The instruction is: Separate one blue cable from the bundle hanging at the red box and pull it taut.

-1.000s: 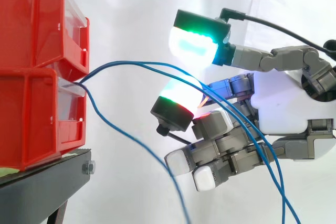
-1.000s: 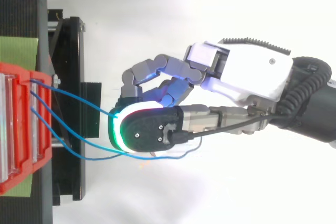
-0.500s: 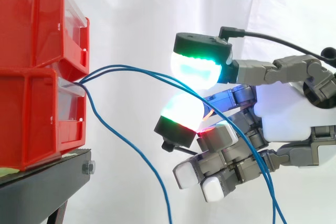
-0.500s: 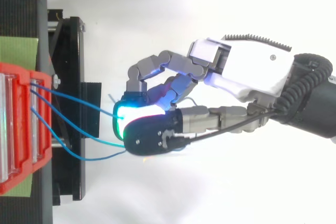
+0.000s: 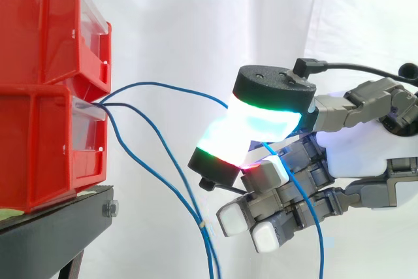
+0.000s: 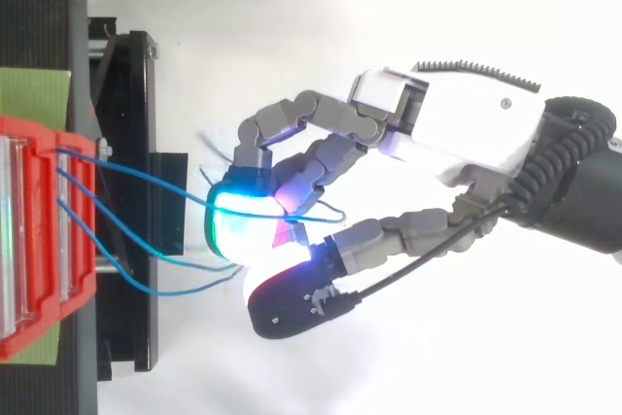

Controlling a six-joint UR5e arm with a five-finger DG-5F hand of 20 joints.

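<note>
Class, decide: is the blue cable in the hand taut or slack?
Slack: the blue cable arcs from the red bin to the hand.

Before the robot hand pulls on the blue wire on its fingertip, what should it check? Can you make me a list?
1. One blue cable pinched between the fingers of the hand: not ok, it lies loose across one fingertip.
2. The two other cables hang apart from the hand: ok.
3. Cable on the fingertip taut: not ok, it arcs up from the red box.
4. Cable's end fixed inside the box: cannot tell.
</note>
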